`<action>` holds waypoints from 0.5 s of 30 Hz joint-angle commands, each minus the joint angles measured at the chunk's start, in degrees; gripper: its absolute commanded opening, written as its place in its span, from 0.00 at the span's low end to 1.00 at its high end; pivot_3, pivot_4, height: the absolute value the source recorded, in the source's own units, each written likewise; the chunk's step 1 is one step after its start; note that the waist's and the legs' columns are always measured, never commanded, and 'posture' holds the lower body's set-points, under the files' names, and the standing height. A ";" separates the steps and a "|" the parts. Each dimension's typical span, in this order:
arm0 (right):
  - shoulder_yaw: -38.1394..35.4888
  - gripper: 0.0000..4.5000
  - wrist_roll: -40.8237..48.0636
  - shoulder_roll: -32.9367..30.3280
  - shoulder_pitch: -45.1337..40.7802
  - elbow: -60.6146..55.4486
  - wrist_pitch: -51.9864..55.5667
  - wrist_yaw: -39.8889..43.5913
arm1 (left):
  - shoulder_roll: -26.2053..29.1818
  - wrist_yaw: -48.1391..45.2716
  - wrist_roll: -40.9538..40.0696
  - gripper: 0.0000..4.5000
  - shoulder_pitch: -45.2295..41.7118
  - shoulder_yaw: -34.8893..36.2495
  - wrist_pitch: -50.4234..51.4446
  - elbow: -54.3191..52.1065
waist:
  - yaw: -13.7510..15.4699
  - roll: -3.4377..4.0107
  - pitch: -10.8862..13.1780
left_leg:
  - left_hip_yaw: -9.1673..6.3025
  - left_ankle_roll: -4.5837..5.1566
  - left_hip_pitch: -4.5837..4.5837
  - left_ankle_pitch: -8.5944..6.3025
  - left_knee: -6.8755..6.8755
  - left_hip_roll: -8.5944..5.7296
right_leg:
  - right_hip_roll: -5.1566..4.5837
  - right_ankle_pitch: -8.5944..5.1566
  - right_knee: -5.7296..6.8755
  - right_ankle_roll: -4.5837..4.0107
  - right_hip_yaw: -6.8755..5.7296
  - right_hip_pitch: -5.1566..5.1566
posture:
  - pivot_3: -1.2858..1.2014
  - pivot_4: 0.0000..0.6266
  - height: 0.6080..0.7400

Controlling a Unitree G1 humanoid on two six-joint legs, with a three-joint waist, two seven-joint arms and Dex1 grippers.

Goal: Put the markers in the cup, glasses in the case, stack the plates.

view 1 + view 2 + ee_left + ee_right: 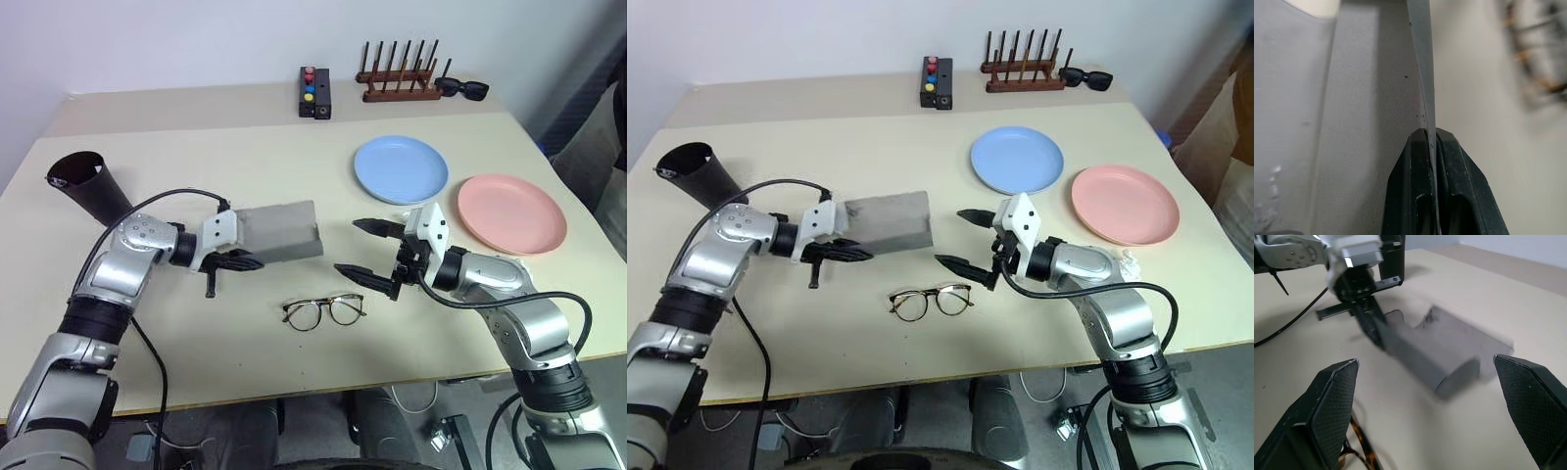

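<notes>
Left gripper (238, 260) pinches the grey case's (279, 233) thin edge, mid-surface. Right gripper (364, 251) spread wide, facing it. Glasses (324, 311) lie just in front, between both.

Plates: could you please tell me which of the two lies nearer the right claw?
The light blue plate; the salmon pink plate lies farther out toward the table's edge.

Lab or office, beige table (245, 333), plain white wall (196, 39)
</notes>
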 commanded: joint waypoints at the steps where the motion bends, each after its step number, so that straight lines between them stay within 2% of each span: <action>1: -0.88 1.00 1.17 -0.19 0.05 -2.51 -0.22 0.11 | 0.24 1.13 0.47 0.00 0.92 -0.66 1.71 -5.50 | 0.00 0.00 0.00 | 0.00 0.00 0.00 0.00 0.00 0.00 | 0.00 -0.02 0.00 -0.03 0.00 0.00 | 0.52 0.24 0.95; 10: -1.02 1.00 1.06 -0.21 0.79 -2.70 -0.37 -0.07 | 0.59 3.30 3.18 0.00 1.63 -2.11 1.90 -5.38 | 0.00 0.00 0.00 | 0.00 0.00 -0.01 0.00 0.02 0.00 | 0.00 -0.01 -0.01 -0.02 0.00 0.00 | 0.52 0.24 0.95; 11: -1.07 1.00 1.06 -0.25 0.88 -2.75 -0.38 -0.09 | 0.51 3.42 3.01 0.14 1.72 -1.94 2.15 -5.52 | 0.02 0.00 0.00 | 0.00 0.00 0.00 0.00 0.01 0.00 | 0.00 -0.01 0.00 -0.01 0.00 0.00 | 0.52 0.24 0.95; 14: -1.29 1.00 0.98 -0.44 1.02 -2.67 -0.41 -0.12 | 0.30 5.20 3.72 0.42 1.56 -1.47 1.62 -5.35 | 0.07 0.00 0.00 | 0.00 0.00 0.00 0.00 0.02 0.00 | 0.00 -0.01 -0.01 -0.01 0.00 0.00 | 0.52 0.24 0.95; 15: -1.43 1.00 0.96 -0.59 1.11 -2.66 -0.41 -0.09 | 0.20 5.60 3.49 0.42 1.46 -1.14 1.67 -5.40 | 0.08 0.00 0.00 | 0.00 0.00 -0.01 0.00 0.02 0.00 | 0.00 -0.01 -0.01 -0.01 0.00 0.00 | 0.52 0.24 0.95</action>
